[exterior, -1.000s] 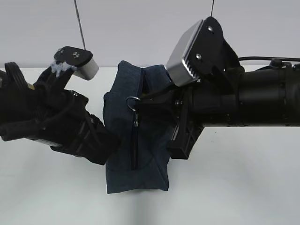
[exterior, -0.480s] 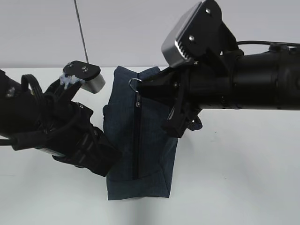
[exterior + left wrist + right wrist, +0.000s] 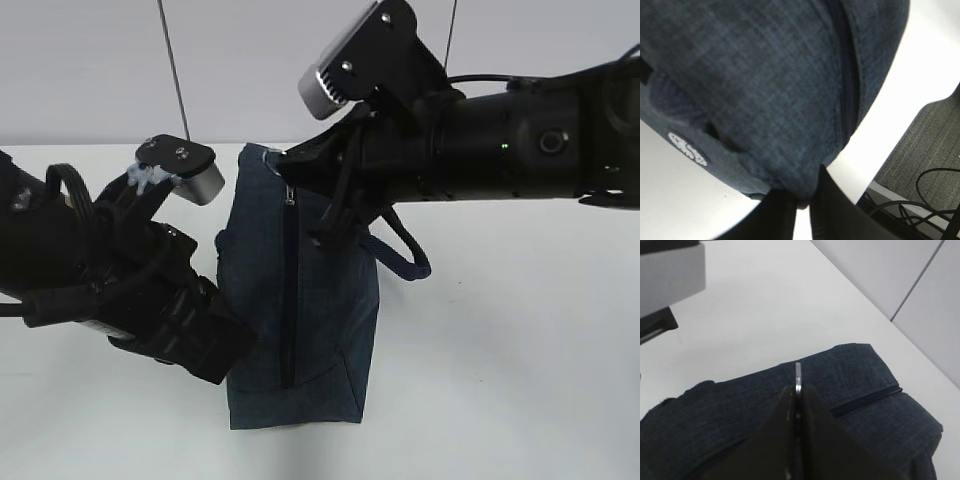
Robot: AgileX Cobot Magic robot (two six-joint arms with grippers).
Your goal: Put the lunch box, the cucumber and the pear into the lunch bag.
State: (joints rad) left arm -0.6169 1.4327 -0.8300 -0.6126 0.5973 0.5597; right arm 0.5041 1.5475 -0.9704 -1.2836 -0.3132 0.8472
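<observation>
The bag (image 3: 300, 300) is soft and slumps, so my left gripper (image 3: 802, 207) pinches its near corner while my right gripper (image 3: 798, 390) pinches the ring pull (image 3: 798, 375).

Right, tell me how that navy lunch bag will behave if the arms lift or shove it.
The lunch bag is probably floppy: its fabric creases and sags in the exterior view. It likely deforms rather than slides, since the left gripper bunches cloth between its fingers. Standing tall and narrow, it may tip if shoved.

Two pincers against upright lunch bag (image 3: 320, 310)
</observation>
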